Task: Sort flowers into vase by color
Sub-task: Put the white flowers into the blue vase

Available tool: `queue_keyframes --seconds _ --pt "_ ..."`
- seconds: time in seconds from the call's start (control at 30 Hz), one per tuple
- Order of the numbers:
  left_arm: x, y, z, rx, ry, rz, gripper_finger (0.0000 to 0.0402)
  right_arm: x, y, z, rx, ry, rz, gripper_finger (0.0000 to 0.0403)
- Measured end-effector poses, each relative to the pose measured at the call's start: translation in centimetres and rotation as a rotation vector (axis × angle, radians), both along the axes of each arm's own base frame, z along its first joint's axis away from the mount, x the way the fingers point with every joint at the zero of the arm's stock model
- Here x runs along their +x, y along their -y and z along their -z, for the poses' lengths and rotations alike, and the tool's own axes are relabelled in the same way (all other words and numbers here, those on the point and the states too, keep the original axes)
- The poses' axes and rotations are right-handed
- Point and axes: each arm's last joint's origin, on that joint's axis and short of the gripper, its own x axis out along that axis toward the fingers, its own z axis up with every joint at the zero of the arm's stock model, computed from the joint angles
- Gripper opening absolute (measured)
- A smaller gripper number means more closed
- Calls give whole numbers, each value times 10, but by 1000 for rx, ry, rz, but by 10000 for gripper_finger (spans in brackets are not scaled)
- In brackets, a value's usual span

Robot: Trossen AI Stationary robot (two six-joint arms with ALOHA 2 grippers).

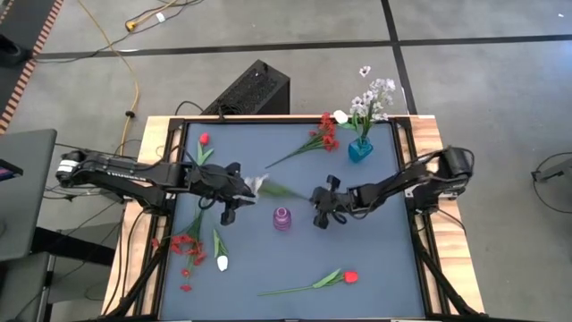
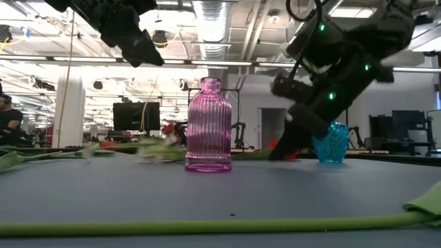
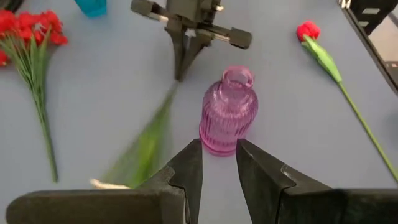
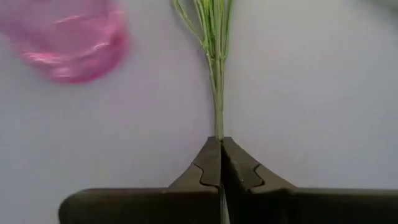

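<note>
My right end effector (image 1: 320, 204) is pinched shut on a pale spray's stem (image 4: 216, 74) beside the empty pink vase (image 1: 282, 218); my left end effector (image 1: 234, 199) hangs close by, fingers narrowly parted, holding nothing. Only the blue vase (image 1: 359, 148) holds white flowers — red stems and a white bud (image 1: 222, 262) lie scattered on the surface (image 1: 384, 259), so most sorting remains.

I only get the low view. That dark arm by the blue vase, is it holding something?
Observer: Yes. The right wrist view shows the right end effector shut on a thin green stem.
Operator: What's in the blue vase?
Observer: From above, the blue vase holds white flowers.
Operator: Is the other arm grabbing the pink vase?
Observer: No. In the left wrist view the left end effector is open, just short of the pink vase.
</note>
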Motion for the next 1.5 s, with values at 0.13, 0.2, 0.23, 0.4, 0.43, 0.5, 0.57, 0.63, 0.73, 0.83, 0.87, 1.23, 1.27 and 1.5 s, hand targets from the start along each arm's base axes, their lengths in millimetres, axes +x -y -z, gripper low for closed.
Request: queue_keyframes --seconds 0.13,0.2,0.23,0.4,0.43,0.5,0.57,0.63,0.73,0.83,0.87,1.23,1.27,1.5 --pt "-11 -1 -13 22 65 -15 86 -14 7 -28 -110 24 149 21" --pt "-17 -2 -22 35 119 -24 87 -18 8 -42 -150 78 201 21" --pt "-21 -2 -26 36 141 -23 87 -19 7 -49 -166 114 220 21" --pt "-27 -2 -39 28 293 -25 87 -16 -1 -78 -209 305 206 21" --pt "-27 -2 -36 26 322 -20 87 -15 -3 -83 -215 344 203 21" --pt "-28 -2 -26 34 363 -8 87 -12 -6 -91 -230 428 209 21" --pt "-30 -3 -15 31 408 -14 87 -9 -8 -99 -247 504 218 21" --pt "-32 -3 -10 7 511 -20 87 -5 -9 -106 -249 592 224 21" --pt "-33 -3 1 -30 643 -11 87 0 -11 -115 -250 721 179 21" --pt "-34 -4 7 -39 723 -46 87 7 -14 -121 -195 872 68 22" --pt "-34 -5 6 -35 742 -68 86 9 -14 -120 -180 899 31 23" --pt "-23 -8 -8 22 805 -22 141 48 -21 -103 -142 983 -95 20" --pt "-21 -8 -7 23 797 -32 152 50 -21 -102 -146 979 -96 20" --pt "-24 -7 -6 14 758 0 186 48 -18 -103 -199 834 -33 23"
